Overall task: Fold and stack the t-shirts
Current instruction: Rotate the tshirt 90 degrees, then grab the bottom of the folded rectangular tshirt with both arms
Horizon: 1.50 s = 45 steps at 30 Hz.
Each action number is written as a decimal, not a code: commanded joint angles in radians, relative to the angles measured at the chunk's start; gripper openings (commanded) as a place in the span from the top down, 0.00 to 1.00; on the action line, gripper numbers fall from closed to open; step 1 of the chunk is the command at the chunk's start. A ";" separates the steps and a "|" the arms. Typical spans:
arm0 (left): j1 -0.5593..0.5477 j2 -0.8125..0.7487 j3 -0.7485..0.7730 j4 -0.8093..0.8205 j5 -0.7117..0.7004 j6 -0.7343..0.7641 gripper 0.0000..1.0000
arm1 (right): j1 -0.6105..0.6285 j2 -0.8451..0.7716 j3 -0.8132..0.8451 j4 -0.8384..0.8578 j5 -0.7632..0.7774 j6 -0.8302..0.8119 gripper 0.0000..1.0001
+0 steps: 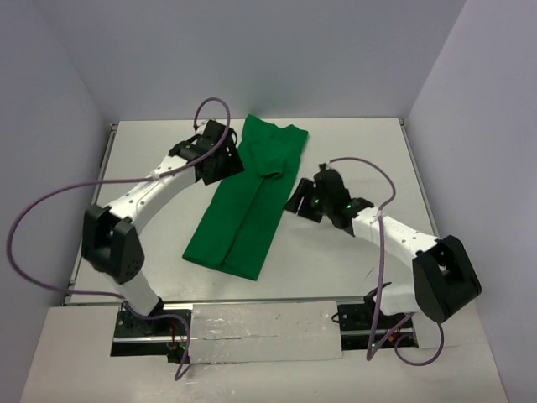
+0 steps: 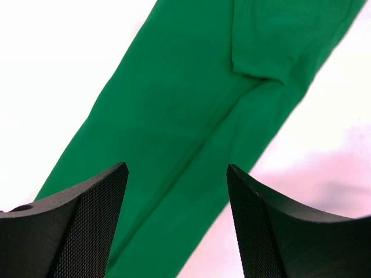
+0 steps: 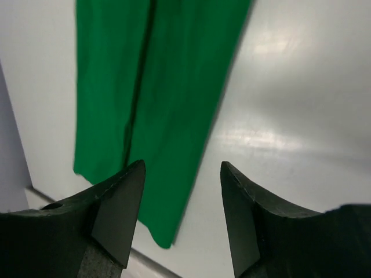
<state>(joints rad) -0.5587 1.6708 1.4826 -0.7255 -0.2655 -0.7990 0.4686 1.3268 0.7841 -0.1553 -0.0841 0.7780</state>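
Bases of the two arms sit at the near edge of the desk (image 1: 352, 252). Just beyond them the green t-shirt (image 1: 239, 214) begins, its near end lying a little left of the middle. From there the cloth runs as one long narrow band, slanting away toward the far edge. Both sides look turned in to the middle, with a line running down the length and a sleeve tucked near the far end, so I judge the lengthwise fold done. The right fingers (image 1: 302, 204) hang released and empty just beside the band's right edge, about halfway along. Farther off, the left fingers (image 1: 220, 164) are likewise spread and hold nothing, at the band's left edge. Crosswise folding is not yet done, and with only one garment in view, stacking is left too.
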 commanded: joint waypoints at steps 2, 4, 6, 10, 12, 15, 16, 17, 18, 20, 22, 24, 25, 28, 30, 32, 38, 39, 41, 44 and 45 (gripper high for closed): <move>0.013 0.110 0.099 -0.011 0.002 0.055 0.23 | 0.117 0.128 -0.085 0.154 -0.040 0.108 0.40; 0.016 0.089 0.064 0.013 0.011 0.051 0.23 | 0.156 0.202 -0.074 0.211 -0.051 0.123 0.42; 0.023 0.065 0.029 0.023 0.015 0.046 0.22 | 0.173 0.271 -0.063 0.243 -0.057 0.136 0.45; 0.045 0.030 -0.041 0.038 0.027 0.041 0.22 | 0.181 0.389 -0.054 0.305 -0.071 0.160 0.57; 0.052 0.020 -0.063 0.047 0.037 0.039 0.23 | 0.179 0.409 -0.041 0.284 -0.048 0.161 0.74; 0.070 0.004 -0.097 0.059 0.050 0.041 0.23 | 0.169 0.357 -0.053 0.240 0.012 0.162 0.91; 0.076 -0.001 -0.109 0.065 0.054 0.043 0.23 | 0.160 0.331 -0.067 0.215 0.033 0.162 0.91; 0.084 -0.008 -0.124 0.073 0.061 0.044 0.23 | 0.150 0.298 -0.096 0.202 0.055 0.157 0.91; 0.102 -0.015 -0.160 0.086 0.079 0.047 0.23 | 0.135 0.241 -0.110 0.188 0.083 0.140 0.91; 0.126 -0.050 -0.225 0.115 0.105 0.049 0.23 | 0.078 0.167 -0.144 0.128 0.127 0.100 0.91; 0.135 -0.067 -0.277 0.131 0.121 0.046 0.23 | 0.019 0.123 -0.164 0.093 0.135 0.064 0.91; 0.135 -0.090 -0.311 0.148 0.133 0.042 0.23 | -0.026 0.109 -0.169 0.059 0.144 0.036 0.90; 0.135 -0.097 -0.326 0.153 0.138 0.039 0.23 | -0.029 0.106 -0.166 0.047 0.145 0.026 0.85; 0.135 -0.121 -0.418 0.184 0.177 0.022 0.23 | -0.052 0.105 -0.138 0.006 0.149 0.002 0.40; 0.124 -0.145 -0.503 0.236 0.230 0.001 0.23 | -0.052 0.063 -0.141 -0.003 0.142 0.003 0.27; 0.106 -0.184 -0.561 0.295 0.280 -0.029 0.25 | -0.050 0.029 -0.163 -0.008 0.131 0.009 0.24; -0.063 -0.335 -0.881 0.534 0.389 -0.186 0.36 | -0.047 -0.197 -0.323 -0.040 0.089 0.041 0.28; -0.098 -0.349 -0.922 0.557 0.384 -0.233 0.38 | -0.042 -0.233 -0.354 -0.046 0.080 0.048 0.30; -0.177 -0.373 -0.961 0.595 0.358 -0.292 0.39 | -0.020 -0.310 -0.416 -0.067 0.040 0.073 0.32; -0.236 -0.377 -0.988 0.606 0.325 -0.353 0.41 | 0.016 -0.377 -0.488 -0.099 0.029 0.123 0.36; -0.259 -0.373 -0.992 0.597 0.304 -0.378 0.43 | 0.043 -0.411 -0.516 -0.118 0.028 0.155 0.37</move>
<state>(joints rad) -0.7562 1.3006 0.5188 -0.2041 0.0815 -1.0488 0.4570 0.9947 0.3377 -0.1950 -0.0266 0.8529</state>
